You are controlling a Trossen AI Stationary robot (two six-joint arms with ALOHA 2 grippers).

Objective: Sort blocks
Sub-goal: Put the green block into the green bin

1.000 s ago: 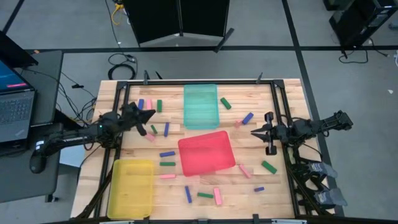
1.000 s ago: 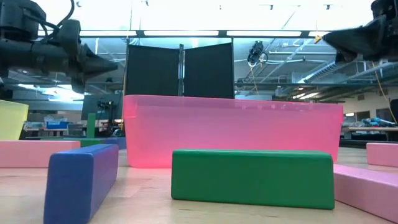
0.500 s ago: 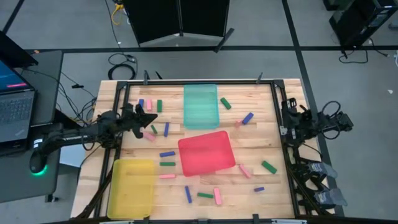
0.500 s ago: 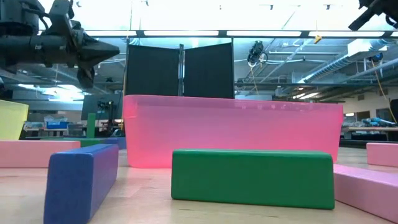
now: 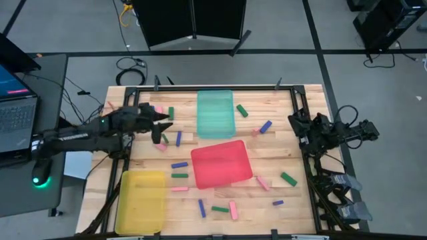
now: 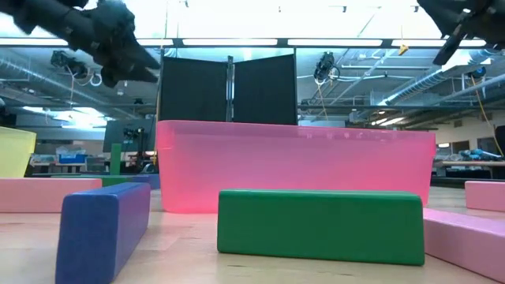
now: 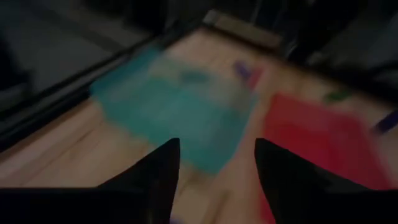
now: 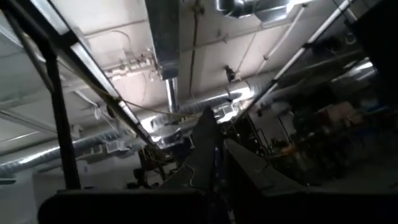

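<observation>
Small blue, green and pink blocks are scattered, nearly all flat, on the wooden table (image 5: 280, 153), among them a blue one (image 5: 179, 138) and a green one (image 5: 164, 139) beside my left gripper. My left gripper (image 5: 164, 125) (image 7: 217, 146) hangs open above the table's far left part, fingers slanting down toward the teal tray (image 7: 174, 106), with nothing between them. My right gripper (image 5: 294, 121) (image 8: 216, 127) is shut and empty at the table's right edge, pointing up at the ceiling.
A teal tray (image 5: 215, 113) stands at the far middle, a red tray (image 5: 221, 164) in the centre, a yellow tray (image 5: 141, 200) at the near left. A black frame (image 5: 200, 89) rims the table. In the low view a green block (image 6: 319, 225) and a blue one (image 6: 99, 229) lie in front.
My right gripper has drawn back from over the table to its right edge and tipped upward. My left gripper has risen, gone a little toward the far edge and tipped its fingers down. No block has moved.
</observation>
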